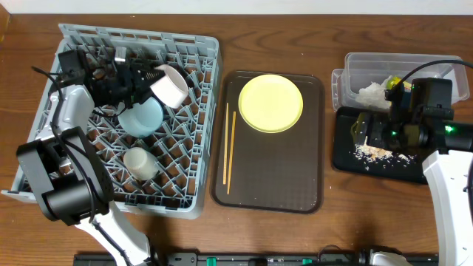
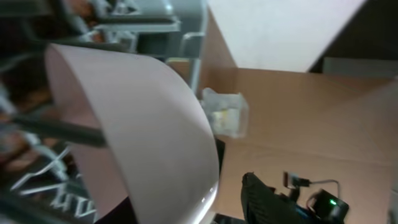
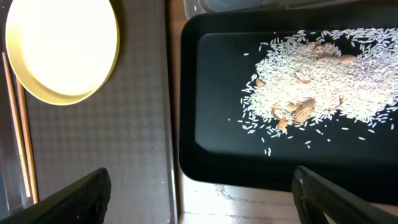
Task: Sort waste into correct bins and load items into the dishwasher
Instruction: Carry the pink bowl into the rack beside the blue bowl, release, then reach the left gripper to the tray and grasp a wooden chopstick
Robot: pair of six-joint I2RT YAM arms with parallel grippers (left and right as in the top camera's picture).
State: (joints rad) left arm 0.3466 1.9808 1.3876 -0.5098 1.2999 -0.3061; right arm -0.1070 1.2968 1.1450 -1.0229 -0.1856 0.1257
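Note:
My left gripper [image 1: 151,80] is opening on the white bowl [image 1: 171,86], which is tilted over the back of the grey dish rack [image 1: 199,52]; the bowl fills the left wrist view [image 2: 137,124]. The light blue bowl [image 1: 140,117] lies in the rack just below it. The yellow plate [image 1: 270,103] [image 3: 62,50] and the chopsticks [image 1: 229,148] [image 3: 15,124] lie on the brown serving tray. My right gripper [image 1: 363,131] [image 3: 205,205] is open and empty above the left end of the black tray [image 1: 347,159] [image 3: 211,93], which holds food scraps [image 1: 373,153] [image 3: 323,74]. The clear tub [image 1: 436,65] holds crumpled paper [image 1: 373,92] and a yellow-green wrapper [image 1: 392,81].
The dark brown serving tray [image 1: 310,185] sits between the rack and the bins. A small white cup [image 1: 140,162] lies in the rack's front half. The left arm's base stands near the rack's front right corner. The clear tub also shows far off in the left wrist view [image 2: 224,115].

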